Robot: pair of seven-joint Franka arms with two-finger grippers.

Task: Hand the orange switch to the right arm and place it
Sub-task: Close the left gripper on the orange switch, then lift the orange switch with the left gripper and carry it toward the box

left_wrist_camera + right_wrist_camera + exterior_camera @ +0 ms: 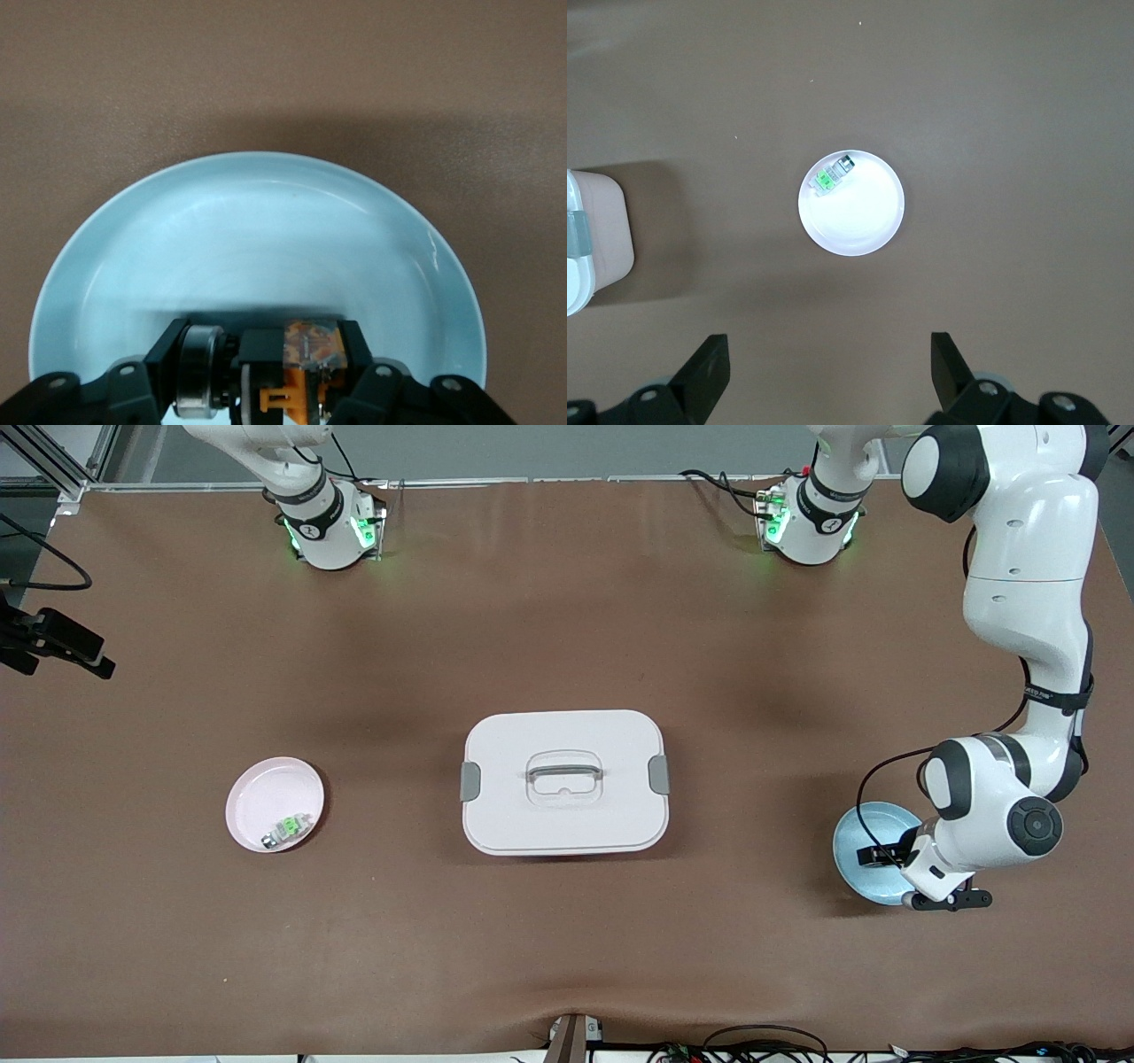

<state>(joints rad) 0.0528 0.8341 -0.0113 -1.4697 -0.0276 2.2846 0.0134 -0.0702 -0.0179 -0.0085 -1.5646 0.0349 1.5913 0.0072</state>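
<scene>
The orange switch (306, 363), a tiny black-and-silver block with an orange end, lies low in the pale blue plate (266, 230) at the left arm's end of the table. My left gripper (264, 350) is down in that plate (852, 837) and closing on the switch, one finger beside its silver end and the other beside its orange end. In the front view the gripper (883, 856) hides the switch. My right gripper (830, 363) is open and holds nothing. It hangs high over bare table beside the pink plate (859, 217) and shows at the left edge of the front view.
The pink plate (266, 788) sits toward the right arm's end and holds a tiny clear part with a green middle (288, 828). A white lidded box with grey clasps (564, 781) stands at the table's middle, between the two plates.
</scene>
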